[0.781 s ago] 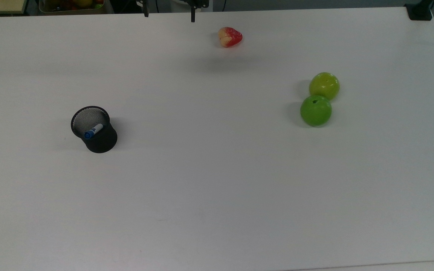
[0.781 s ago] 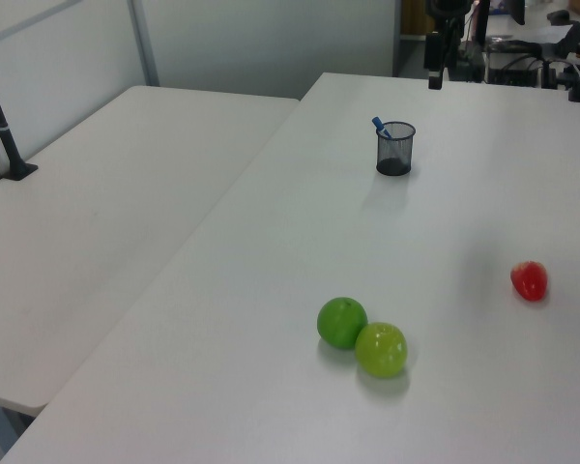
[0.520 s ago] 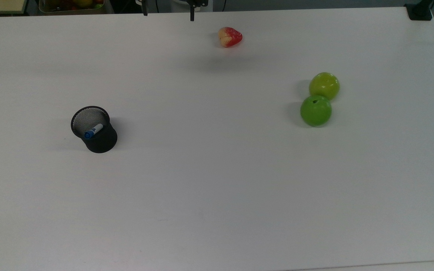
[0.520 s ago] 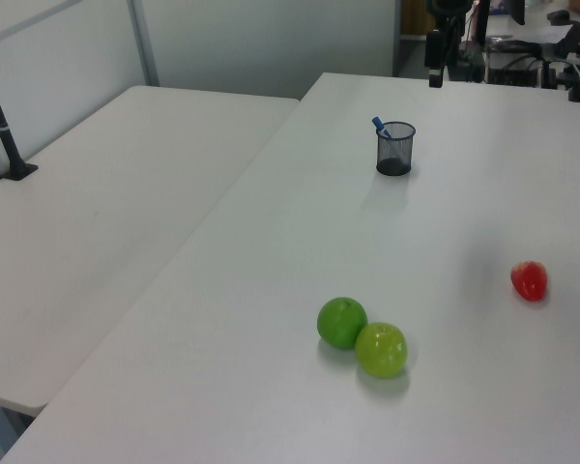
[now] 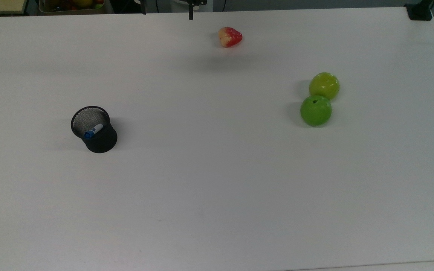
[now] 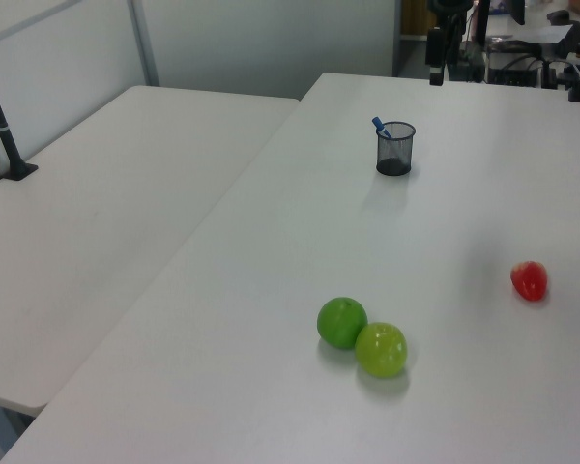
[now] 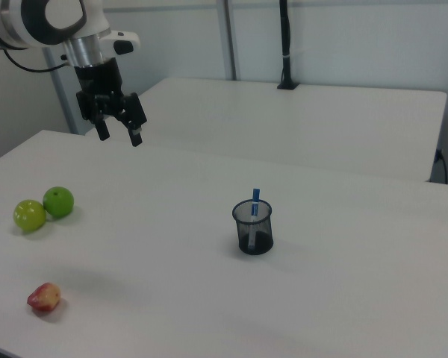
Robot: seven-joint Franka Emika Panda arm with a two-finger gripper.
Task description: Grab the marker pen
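Tool (image 7: 119, 135) hangs wide open, well apart from the marker pen (image 7: 254, 211), which stands leaning in the mesh cup (image 7: 252, 227). Likely risk: fingers snag the rim and tip the cup.

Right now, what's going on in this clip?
A robot arm's gripper hangs open in the air above the white table, holding nothing. The marker pen it is meant to take stands untouched in a black mesh cup, its blue end poking above the rim. Two green apples sit touching each other, and a red and yellow fruit lies apart from them.
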